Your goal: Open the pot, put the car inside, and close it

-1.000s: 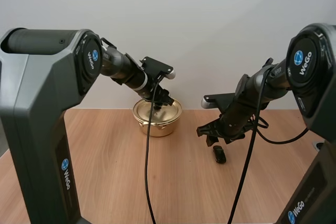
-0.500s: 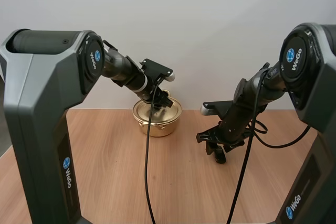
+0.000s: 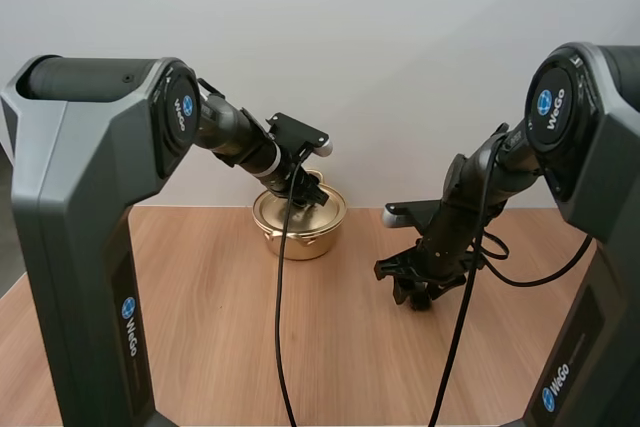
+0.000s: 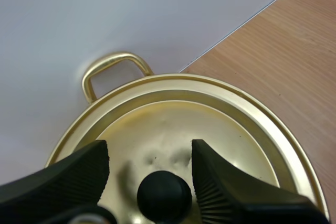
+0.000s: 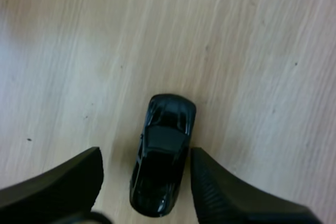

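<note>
- Our left pincer hangs open over the pot, which stands near the far edge of the counter, left of its middle. The lid is on.
- The lid's black knob sits between the two fingers with a gap on either side, so this pincer holds nothing yet.
- Our right pincer is low over the right half of the counter, spread wide and empty, straddling the car.
- The car, small and black, lies flat on the bare wood, well apart from the pot. It is on the right arm's side, so that arm is by far the nearer.
- The car's long axis runs along the gap between the right fingers, crossways to the line on which they close and only slightly skewed. We judge that they would meet its long flanks, the narrow way, which suits a firm pinch.
- It lies closer to one finger than to the other, so that finger may touch first and nudge the car sideways.
- We take the lid as the first step. The left pincer looks to need only to close on the knob and lift, while the right closes on the car and waits for the pot to open.
</note>
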Tool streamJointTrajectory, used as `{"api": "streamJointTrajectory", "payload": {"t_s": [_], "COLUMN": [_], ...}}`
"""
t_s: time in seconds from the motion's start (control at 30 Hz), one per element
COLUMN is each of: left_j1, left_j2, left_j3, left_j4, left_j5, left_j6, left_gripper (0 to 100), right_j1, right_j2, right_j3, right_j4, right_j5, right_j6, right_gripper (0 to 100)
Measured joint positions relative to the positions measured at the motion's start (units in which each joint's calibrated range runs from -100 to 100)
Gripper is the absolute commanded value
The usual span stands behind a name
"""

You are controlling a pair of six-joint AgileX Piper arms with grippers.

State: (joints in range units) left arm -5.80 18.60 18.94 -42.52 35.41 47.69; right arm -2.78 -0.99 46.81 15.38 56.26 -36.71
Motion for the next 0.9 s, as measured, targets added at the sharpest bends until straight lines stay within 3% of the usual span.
{"api": "streamJointTrajectory", "payload": {"t_s": [0.07,0.13,0.2,0.4,0.6,0.73,0.9], "left_j1": [0.00,0.00,0.00,0.00,1.01,2.71,6.49], "left_j2": [0.0,0.1,0.1,0.1,-1.9,-6.5,-13.9], "left_j3": [0.0,0.0,0.0,0.0,0.0,-0.1,-0.3], "left_j4": [0.0,0.0,0.0,0.0,-0.4,-0.9,-7.2], "left_j5": [0.0,0.5,1.3,2.3,5.7,5.5,8.2], "left_j6": [0.0,0.1,0.0,-0.2,-1.0,-1.4,-1.2], "left_gripper": [53,25,0,0,0,0,0], "right_j1": [0.0,0.0,0.0,0.0,0.0,0.0,0.0], "right_j2": [0.1,0.1,0.1,0.0,-3.2,-5.7,-5.9], "right_j3": [0.0,0.0,0.0,-0.1,-2.2,-4.9,-9.0], "right_j4": [0.0,0.0,0.0,-0.3,-0.5,0.1,4.5], "right_j5": [0.2,0.6,0.6,0.6,0.5,-2.3,-3.3], "right_j6": [0.3,0.7,0.8,0.9,0.9,0.9,-1.3], "right_gripper": [36,0,0,0,0,0,0]}}
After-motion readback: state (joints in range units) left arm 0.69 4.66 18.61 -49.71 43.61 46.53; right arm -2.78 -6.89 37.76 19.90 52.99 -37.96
